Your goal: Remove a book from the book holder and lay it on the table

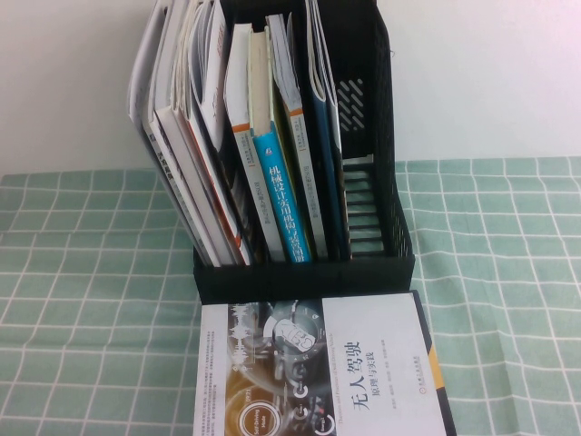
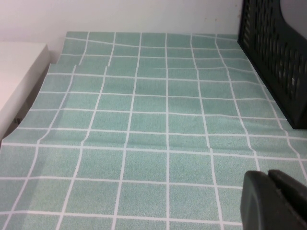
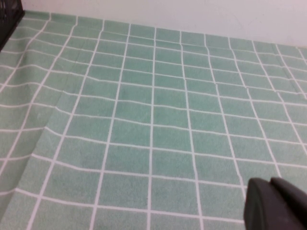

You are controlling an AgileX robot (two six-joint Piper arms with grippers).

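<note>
The book (image 1: 318, 372) lies flat on the table (image 1: 91, 300), cover up, directly in front of the book holder (image 1: 300, 282). Its cover is half white with a black Chinese title and half grey photo. The tall black holder stands at the back centre, and one side of it shows in the left wrist view as the book holder (image 2: 273, 52). Neither arm appears in the high view. My left gripper (image 2: 267, 175) hangs shut over bare cloth to the holder's left, holding nothing. Over the cloth on the other side, my right gripper (image 3: 269, 181) is shut and empty too.
Several other books stand in the holder, among them one with a bright blue spine (image 1: 281, 195). The holder's right compartment (image 1: 368, 200) has no books in it. A white ledge (image 2: 19, 72) borders the cloth beyond the left gripper. A pale wall runs behind the table.
</note>
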